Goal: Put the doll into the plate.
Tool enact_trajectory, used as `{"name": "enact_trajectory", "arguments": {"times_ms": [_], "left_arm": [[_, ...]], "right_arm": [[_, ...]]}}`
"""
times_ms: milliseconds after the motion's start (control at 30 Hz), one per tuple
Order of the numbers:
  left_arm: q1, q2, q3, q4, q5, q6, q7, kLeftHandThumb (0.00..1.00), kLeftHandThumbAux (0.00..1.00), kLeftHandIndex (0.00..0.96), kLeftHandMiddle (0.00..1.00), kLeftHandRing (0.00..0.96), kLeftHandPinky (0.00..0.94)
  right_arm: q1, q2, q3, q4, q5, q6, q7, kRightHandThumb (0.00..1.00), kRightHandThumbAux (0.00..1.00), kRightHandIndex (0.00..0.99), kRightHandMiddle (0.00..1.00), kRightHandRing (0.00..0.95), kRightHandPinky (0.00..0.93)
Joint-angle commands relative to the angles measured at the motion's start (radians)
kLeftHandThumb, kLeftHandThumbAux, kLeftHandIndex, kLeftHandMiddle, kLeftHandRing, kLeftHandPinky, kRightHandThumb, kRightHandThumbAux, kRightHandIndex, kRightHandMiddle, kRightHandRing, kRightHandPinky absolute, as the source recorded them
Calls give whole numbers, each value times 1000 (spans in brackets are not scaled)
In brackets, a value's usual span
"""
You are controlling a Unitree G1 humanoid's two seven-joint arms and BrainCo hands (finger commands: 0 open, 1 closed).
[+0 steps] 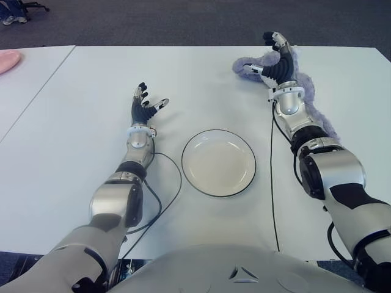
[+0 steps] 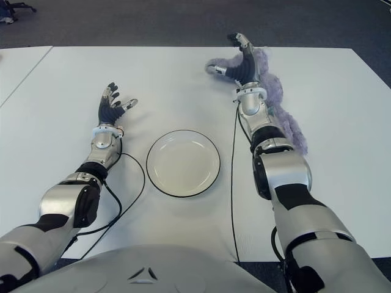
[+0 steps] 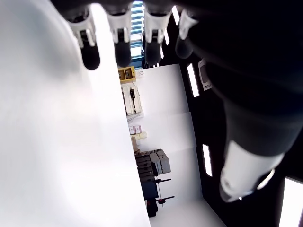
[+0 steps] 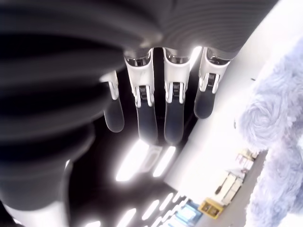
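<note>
Right robot hand raised near the far edge of the counter, toward its right side, fingers extended straight and apart, holding nothing; the thumb points leftward toward one limb of the doll. The doll, a lilac plush figure, lies on the counter directly beneath and behind this robot hand and its forearm, its body running along the right of the arm toward the near edge; whether the palm touches the plush cannot be told. In the right wrist view the doll's fur shows just beside the fingertips, not enclosed by them. Left robot hand shows over the middle-left of the counter, palm sideways, fingers spread wide and empty, to the left of the plate. The plate, white with a thin dark rim, sits at the middle of the counter, toward the near edge, between the two forearms, and contains nothing. A black cable runs along the counter from the right wrist to the near edge; another loops beside the left forearm.
</note>
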Motion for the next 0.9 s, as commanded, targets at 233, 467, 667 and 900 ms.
{"name": "enact_trajectory", "arguments": {"times_ms": [233,467,667,900], "left_arm": [[186,-80,-2,121,2,130,-6,0,766,74,90,95,140],[187,-81,2,121,-1,129,-9,0,755,67,90,96,130],[185,-77,-4,122,7,135,-9,0,755,62,82,90,122],[185,-70,-14,122,18,138,-3,0,762,58,73,81,110]], "right_arm": [[-34,-97,60,12,-53,51,31,10,682,157,146,112,50],[3,-174,161,36,-165,112,-23,14,680,157,74,37,8],[41,-205,302,53,-314,203,-93,2,648,150,21,4,0],[44,-241,413,58,-418,253,-92,11,635,118,1,0,0]]}}
